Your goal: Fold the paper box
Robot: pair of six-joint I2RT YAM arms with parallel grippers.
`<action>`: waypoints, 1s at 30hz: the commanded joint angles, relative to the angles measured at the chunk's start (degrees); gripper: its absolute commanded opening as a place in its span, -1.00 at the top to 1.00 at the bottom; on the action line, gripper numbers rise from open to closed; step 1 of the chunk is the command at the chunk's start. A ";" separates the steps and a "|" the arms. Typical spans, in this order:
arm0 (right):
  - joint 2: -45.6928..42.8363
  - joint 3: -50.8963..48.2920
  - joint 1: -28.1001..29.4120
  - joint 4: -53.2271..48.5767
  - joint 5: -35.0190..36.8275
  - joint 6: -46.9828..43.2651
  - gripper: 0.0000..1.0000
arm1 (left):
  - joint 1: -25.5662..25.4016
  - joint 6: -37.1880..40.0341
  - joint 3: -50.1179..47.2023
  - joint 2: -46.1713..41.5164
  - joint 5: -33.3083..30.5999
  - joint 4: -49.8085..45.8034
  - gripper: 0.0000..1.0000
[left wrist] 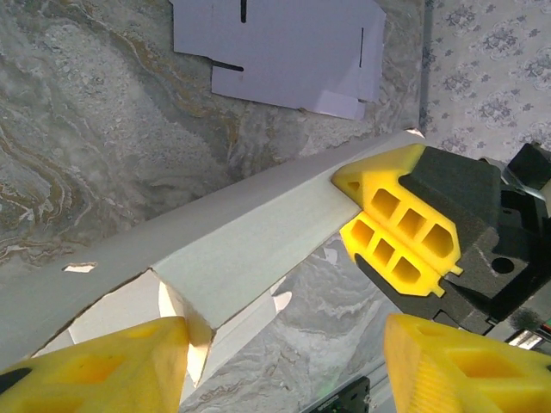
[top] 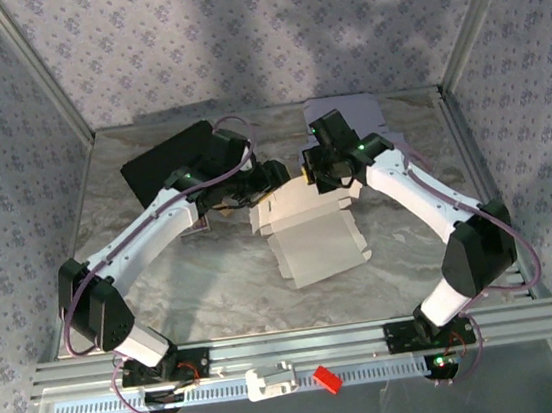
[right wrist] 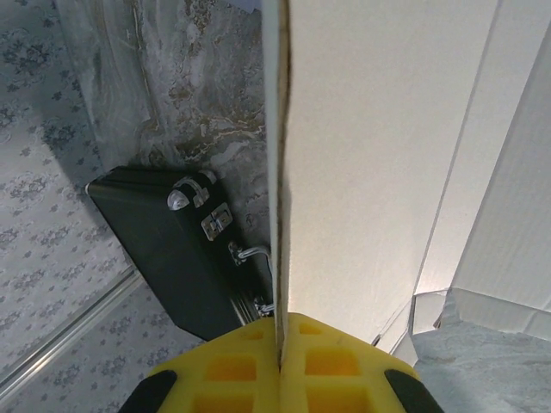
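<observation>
one likely light, crease-prone paper box [top: 316, 247]: clamped at raised wall's edge by right gripper [right wrist: 281, 331]; left gripper [left wrist: 284, 348] parted alongside; best held near folds.

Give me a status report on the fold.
Right gripper jaws shut on paper box panel. Left gripper jaws open at its corner. Black case at rear left.

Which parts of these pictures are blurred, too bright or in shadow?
Top view: sharp, with soft shadows on the back wall. Left wrist view: the left claw is blurred, the box sharp. Right wrist view: the box is washed out, the case dark.
</observation>
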 commanded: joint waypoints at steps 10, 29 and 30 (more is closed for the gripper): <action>-6.87 -2.79 -2.52 -2.24 0.20 3.01 1.00 | 5.44 4.25 2.16 -6.68 -4.11 -2.39 -0.28; -14.78 -5.61 -12.17 -4.10 -5.34 10.94 1.00 | 13.91 -16.53 -41.74 -4.78 10.76 59.86 0.61; -14.83 -5.96 -12.69 -3.83 -6.04 11.21 1.00 | 13.26 -16.93 -42.06 -4.17 10.81 61.81 0.61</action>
